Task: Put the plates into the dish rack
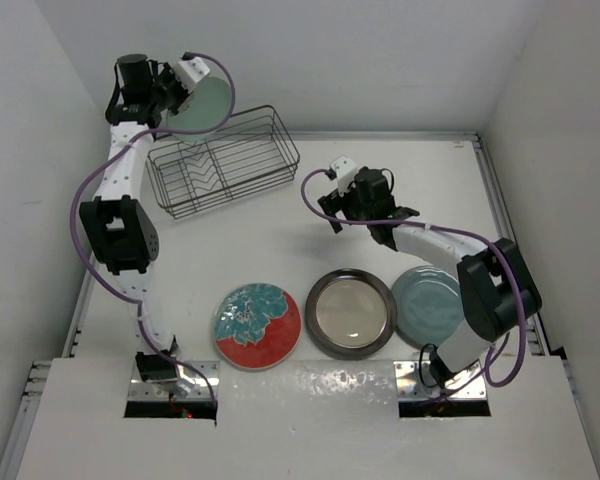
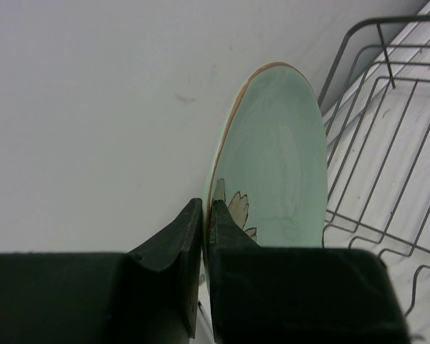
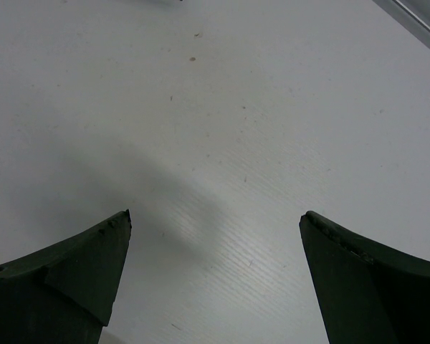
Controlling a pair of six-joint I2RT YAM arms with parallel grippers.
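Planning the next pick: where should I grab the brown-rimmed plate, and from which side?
The brown-rimmed plate lies flat, with the red floral plate and teal plate crowding its left and right. Its far rim looks clear, so probably pinch that edge, coming in from the far side.

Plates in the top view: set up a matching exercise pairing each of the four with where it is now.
Things:
1. mint-green plate
2. red floral plate
3. brown-rimmed plate
4. blue-teal plate

Places:
A. flat on the table, middle of the row of three
B. on edge, pinched in the left gripper beside the dish rack
C. flat, right end of the row
D. flat, left end of the row

Pairs: 1-B, 2-D, 3-A, 4-C
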